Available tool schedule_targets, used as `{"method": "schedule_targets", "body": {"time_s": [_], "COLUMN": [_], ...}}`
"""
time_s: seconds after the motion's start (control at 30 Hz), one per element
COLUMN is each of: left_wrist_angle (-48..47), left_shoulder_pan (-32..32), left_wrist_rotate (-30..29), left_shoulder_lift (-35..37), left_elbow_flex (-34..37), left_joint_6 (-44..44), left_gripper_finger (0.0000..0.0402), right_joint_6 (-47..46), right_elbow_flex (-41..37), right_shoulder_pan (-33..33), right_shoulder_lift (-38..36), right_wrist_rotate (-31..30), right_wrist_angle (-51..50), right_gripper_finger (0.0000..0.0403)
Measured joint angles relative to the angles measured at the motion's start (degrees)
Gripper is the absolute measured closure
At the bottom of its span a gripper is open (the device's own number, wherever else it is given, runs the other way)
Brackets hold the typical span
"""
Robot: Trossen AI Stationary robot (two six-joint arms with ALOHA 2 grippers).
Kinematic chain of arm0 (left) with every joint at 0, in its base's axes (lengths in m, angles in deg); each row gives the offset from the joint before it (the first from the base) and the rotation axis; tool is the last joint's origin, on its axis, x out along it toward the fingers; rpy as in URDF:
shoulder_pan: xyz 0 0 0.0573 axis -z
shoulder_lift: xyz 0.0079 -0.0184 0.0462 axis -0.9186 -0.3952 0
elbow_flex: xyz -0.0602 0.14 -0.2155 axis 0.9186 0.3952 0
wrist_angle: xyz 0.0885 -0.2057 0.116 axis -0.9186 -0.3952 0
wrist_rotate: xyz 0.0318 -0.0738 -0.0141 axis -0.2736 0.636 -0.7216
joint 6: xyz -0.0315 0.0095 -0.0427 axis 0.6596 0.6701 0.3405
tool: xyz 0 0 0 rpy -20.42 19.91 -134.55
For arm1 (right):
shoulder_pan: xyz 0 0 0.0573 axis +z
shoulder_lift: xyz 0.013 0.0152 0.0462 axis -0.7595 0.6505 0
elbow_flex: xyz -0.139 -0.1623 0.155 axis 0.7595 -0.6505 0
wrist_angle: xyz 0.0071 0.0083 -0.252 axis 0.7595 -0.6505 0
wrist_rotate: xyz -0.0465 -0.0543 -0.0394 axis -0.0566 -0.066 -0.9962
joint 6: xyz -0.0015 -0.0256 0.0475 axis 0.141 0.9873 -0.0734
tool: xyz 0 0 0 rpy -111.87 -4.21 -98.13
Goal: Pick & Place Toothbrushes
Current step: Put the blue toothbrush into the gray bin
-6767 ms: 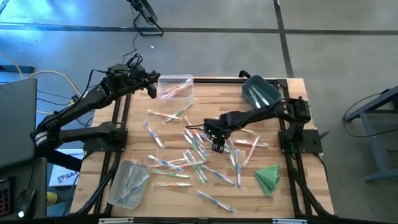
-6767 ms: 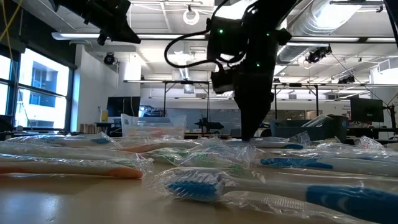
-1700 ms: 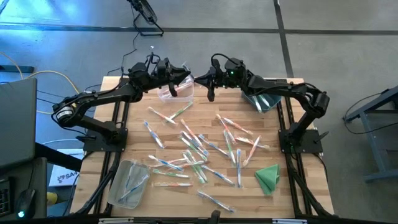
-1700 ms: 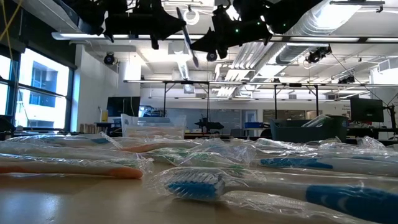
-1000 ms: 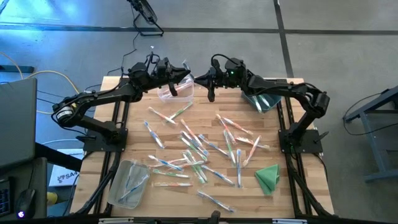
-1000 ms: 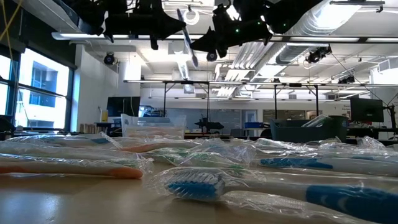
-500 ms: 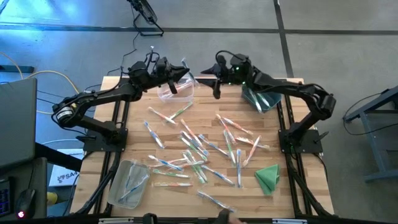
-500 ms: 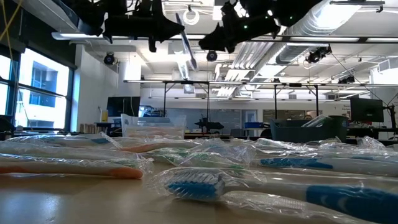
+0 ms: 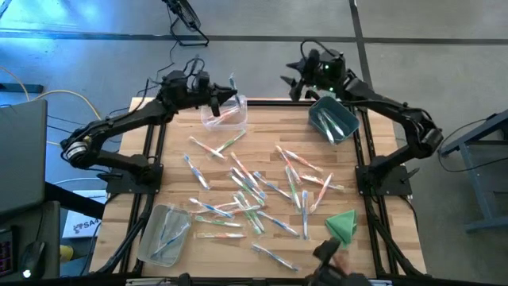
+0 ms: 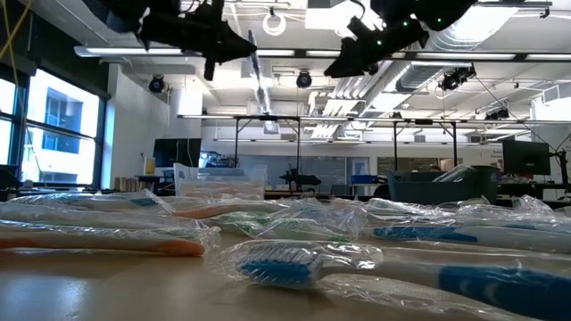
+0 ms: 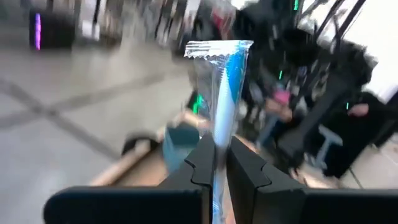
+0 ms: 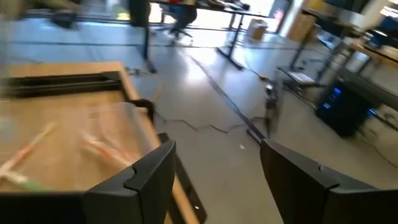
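Note:
Many wrapped toothbrushes (image 9: 254, 187) lie scattered over the middle of the wooden table, and they fill the foreground of the low view (image 10: 294, 263). One wrapped blue toothbrush (image 11: 224, 81) is held by my left gripper (image 11: 217, 146), high over the clear bin (image 9: 225, 111) at the table's far left. It also shows in the low view (image 10: 256, 76). My right gripper (image 12: 217, 162) is open and holds nothing. It hovers high beyond the far edge (image 9: 291, 79), beside the teal bin (image 9: 332, 119). My left gripper pinches the wrapped blue toothbrush between its two fingers (image 11: 202, 162). Most of its length and the crimped wrapper end (image 11: 217, 46) stick out past them. The fingers reach level from the table's left. The toothbrush is lifted clear and stands nearly upright in the low view.
Both far bins hold a few toothbrushes. A second clear bin (image 9: 163, 230) sits near the near-left corner. A folded green cloth (image 9: 343, 225) lies near the near-right corner. A dark shape (image 9: 329, 253) reaches in at the near edge beside it.
My right gripper has drawn away from my left gripper and the toothbrush, moving toward the table's right and past its far edge. My left gripper has kept the toothbrush and shifted slightly left; the toothbrush now stands more upright. A dark shape has appeared at the near edge.

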State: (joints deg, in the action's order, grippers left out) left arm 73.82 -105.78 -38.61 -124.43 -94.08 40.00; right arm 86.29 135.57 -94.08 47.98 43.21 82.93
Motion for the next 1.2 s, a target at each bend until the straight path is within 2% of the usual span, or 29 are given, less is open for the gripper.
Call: {"method": "schedule_targets", "body": {"time_s": [0.13, 0.27, 0.43, 0.63, 0.83, 1.0, 1.2], "left_wrist_angle": [-24.63, -47.5, -66.63, -76.4, -80.55, -83.05, -83.6], "left_shoulder_pan": [0.56, 3.02, 7.19, 11.07, 15.46, 21.09, 28.5], "left_wrist_rotate": [0.14, -0.21, -5.84, -11.33, -14.43, -16.62, -21.24], "left_shoulder_lift": [3.66, 4.15, 4.33, 4.74, 4.23, 3.75, 3.75], "left_elbow_flex": [-7.51, -16.87, -26.27, -30.93, -30.9, -30.8, -30.81], "left_joint_6": [2.12, 4.69, 8.07, 15.98, 18.76, 19.08, 24.38], "left_gripper_finger": [0.0387, 0.0387, 0.0387, 0.0383, 0.038, 0.0389, 0.0389], "right_joint_6": [-0.85, -0.85, -0.89, -0.77, -0.66, -0.66, -0.64], "right_elbow_flex": [0.0, 0.0, -0.02, -0.02, -0.02, 0.0, -0.01], "right_shoulder_pan": [-2.61, -4.52, -5.97, -5.99, -6.39, -6.39, -6.37], "right_shoulder_lift": [0.21, 0.38, 0.85, 0.83, 0.85, 0.85, 0.85], "right_wrist_rotate": [-0.16, 1.8, 3.13, 3.23, 3.21, 3.21, 3.21], "right_wrist_angle": [0.17, 0.46, 2.0, 3.17, 3.22, 3.22, 3.22], "right_gripper_finger": [0.0176, 0.0176, 0.0176, 0.0176, 0.0176, 0.0176, 0.0176]}}
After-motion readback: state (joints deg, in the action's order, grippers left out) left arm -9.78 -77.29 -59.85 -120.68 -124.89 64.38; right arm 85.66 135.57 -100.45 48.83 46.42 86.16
